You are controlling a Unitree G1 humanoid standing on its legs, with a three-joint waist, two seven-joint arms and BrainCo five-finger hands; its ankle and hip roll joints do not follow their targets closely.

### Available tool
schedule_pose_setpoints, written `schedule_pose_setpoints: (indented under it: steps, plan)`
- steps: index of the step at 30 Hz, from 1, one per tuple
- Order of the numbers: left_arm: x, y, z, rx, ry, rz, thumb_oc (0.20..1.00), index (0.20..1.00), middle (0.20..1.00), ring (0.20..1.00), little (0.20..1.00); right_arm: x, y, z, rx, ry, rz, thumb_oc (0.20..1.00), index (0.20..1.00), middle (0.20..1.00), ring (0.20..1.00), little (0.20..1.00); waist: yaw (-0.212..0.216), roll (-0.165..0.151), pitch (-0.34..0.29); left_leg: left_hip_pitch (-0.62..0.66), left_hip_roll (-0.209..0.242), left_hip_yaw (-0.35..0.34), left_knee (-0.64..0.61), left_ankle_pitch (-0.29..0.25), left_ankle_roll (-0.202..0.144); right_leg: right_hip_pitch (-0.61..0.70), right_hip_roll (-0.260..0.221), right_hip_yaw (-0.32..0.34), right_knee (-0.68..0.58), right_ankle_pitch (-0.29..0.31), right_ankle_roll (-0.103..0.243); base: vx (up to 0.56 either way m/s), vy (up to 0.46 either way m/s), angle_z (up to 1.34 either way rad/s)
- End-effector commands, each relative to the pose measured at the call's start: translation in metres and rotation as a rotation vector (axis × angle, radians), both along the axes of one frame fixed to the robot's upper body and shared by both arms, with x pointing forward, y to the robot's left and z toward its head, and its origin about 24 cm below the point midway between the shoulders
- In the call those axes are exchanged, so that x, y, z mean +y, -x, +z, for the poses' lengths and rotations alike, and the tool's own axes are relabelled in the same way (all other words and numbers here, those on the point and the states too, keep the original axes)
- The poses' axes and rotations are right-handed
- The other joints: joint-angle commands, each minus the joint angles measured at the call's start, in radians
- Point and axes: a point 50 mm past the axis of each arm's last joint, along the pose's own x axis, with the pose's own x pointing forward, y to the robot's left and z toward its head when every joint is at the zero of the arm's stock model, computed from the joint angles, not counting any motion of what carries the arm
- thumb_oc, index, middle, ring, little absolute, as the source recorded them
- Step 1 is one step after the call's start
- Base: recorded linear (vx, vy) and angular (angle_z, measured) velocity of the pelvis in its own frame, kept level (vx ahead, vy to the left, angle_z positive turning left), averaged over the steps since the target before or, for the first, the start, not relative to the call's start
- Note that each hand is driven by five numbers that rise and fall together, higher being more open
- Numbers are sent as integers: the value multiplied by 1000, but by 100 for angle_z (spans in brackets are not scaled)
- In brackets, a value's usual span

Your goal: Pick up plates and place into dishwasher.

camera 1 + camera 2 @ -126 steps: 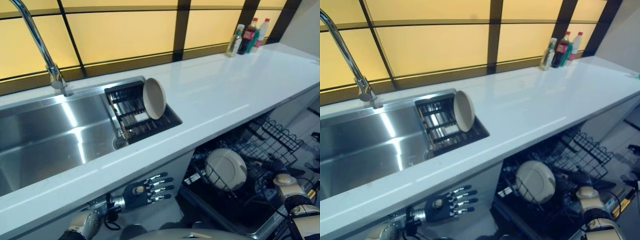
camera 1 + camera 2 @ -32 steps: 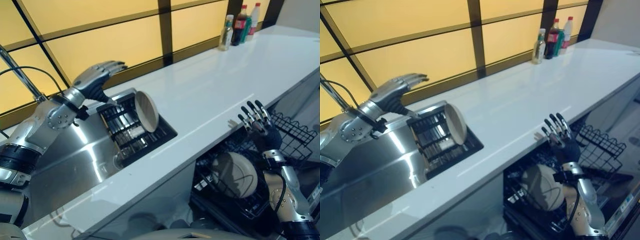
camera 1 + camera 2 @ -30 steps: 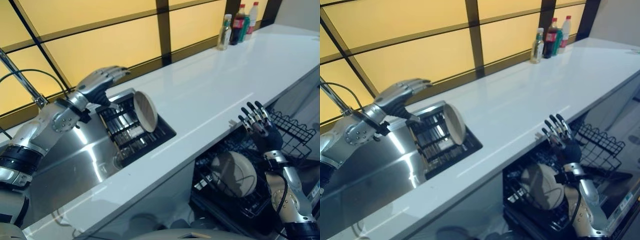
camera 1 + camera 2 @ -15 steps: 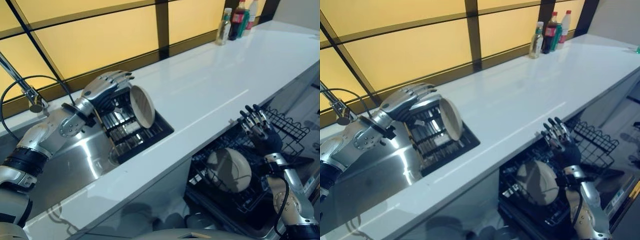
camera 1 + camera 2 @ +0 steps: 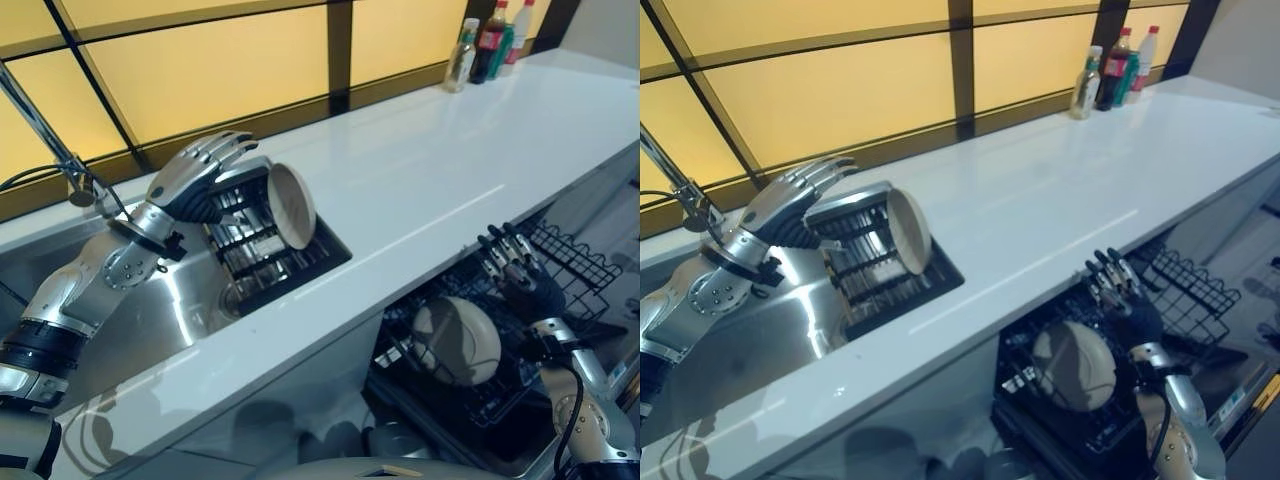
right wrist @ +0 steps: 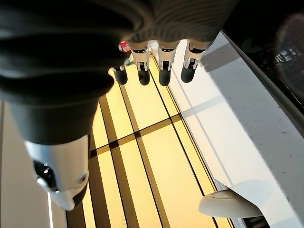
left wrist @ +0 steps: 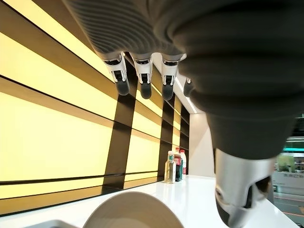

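Plate (image 5: 291, 205) just beside left fingers (image 5: 222, 148)

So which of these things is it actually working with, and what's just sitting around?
Part of the job:
- plate standing in the sink rack
- plate already in the dishwasher rack
- left hand, open beside the sink plate
- right hand, open over the dishwasher

Just lying about:
- bottles at the counter's far end
- faucet
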Motion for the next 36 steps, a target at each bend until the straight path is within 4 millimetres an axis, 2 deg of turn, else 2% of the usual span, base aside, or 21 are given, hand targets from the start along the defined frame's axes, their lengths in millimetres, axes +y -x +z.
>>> schedule_pose_setpoints:
  steps: [1, 7, 13, 28, 32, 36]
  plan:
    - [4, 3, 42, -164, 94, -9, 1000, 1000, 1000, 1000, 1000, 0, -7, 35, -166, 3, 8, 1000, 1000, 1000, 1000, 1000, 6, -6, 4, -105, 68, 58, 113, -9, 19, -121, 31, 62, 2, 60, 61, -138, -18, 26]
    - [1, -1, 51, -163, 146, -27, 1000, 1000, 1000, 1000, 1000, 6, -10, 40, -192, 11, 12, 1000, 1000, 1000, 1000, 1000, 9, -7, 37, -146, 79, 50, 138, 7, 7, -145, 28, 58, 13, 66, 57, -57, -7, 9]
    - [-2, -1, 50, -184, 76, -4, 1000, 1000, 1000, 1000, 1000, 4, -10, 40, -193, 19, 13, 1000, 1000, 1000, 1000, 1000, 10, -14, 46, -151, 91, 48, 143, 18, -5, -136, 22, 53, 4, 70, 56, 0, -7, 3]
    - [14, -31, 72, -223, -414, 220, 1000, 1000, 1000, 1000, 1000, -16, -2, 36, -112, 78, 42, 1000, 1000, 1000, 1000, 1000, -45, 0, 37, -128, 116, 59, 156, 28, -24, -111, 7, 58, 13, 66, 65, 77, -11, -1]
    - [11, -38, 75, -230, -411, 229, 1000, 1000, 1000, 1000, 1000, -16, -1, 33, -107, 71, 44, 1000, 1000, 1000, 1000, 1000, -54, -1, 42, -131, 121, 60, 160, 29, -27, -114, 7, 57, 18, 65, 67, 8, -6, 0]
    - [2, -44, 64, -203, -415, 207, 1000, 1000, 1000, 1000, 1000, -14, -1, 30, -104, 73, 43, 1000, 1000, 1000, 1000, 1000, -63, -4, 47, -134, 123, 63, 171, 28, -28, -114, 5, 55, 25, 64, 67, 23, -10, 0]
